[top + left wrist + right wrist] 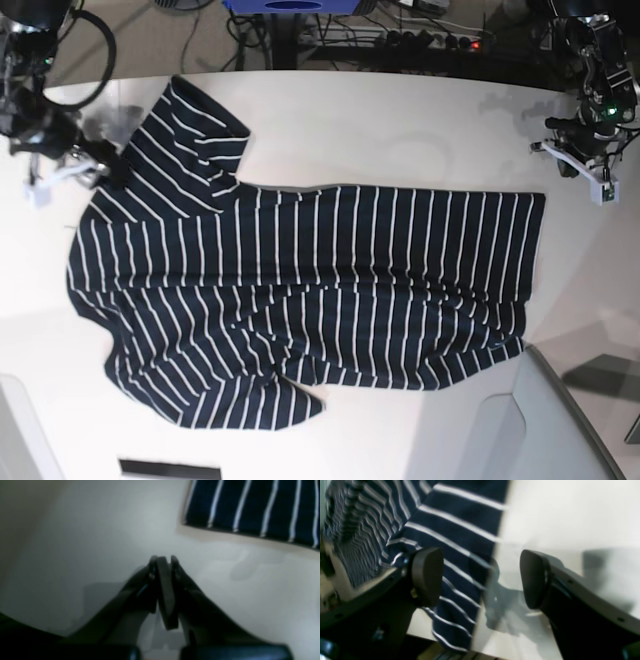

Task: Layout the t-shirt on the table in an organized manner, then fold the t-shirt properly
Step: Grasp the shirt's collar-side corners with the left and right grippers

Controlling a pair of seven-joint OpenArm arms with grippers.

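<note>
The t-shirt [300,290], dark navy with thin white stripes, lies spread flat across the table [400,130], with one sleeve reaching toward the far left. My right gripper [481,577] stands open just over the sleeve's edge [460,545], one finger above fabric and the other above bare table; in the base view the right gripper [98,160] is at the far left. My left gripper [163,562] is shut with nothing in it, hovering over bare table a short way from the shirt's hem corner [250,505]. The base view shows this left gripper [582,165] at the far right.
Cables and a power strip [430,40] lie beyond the table's curved far edge. A blue object [290,5] sits at the top centre. A pale grey slanted panel [540,420] fills the near right corner, and a black strip [170,468] lies at the near edge.
</note>
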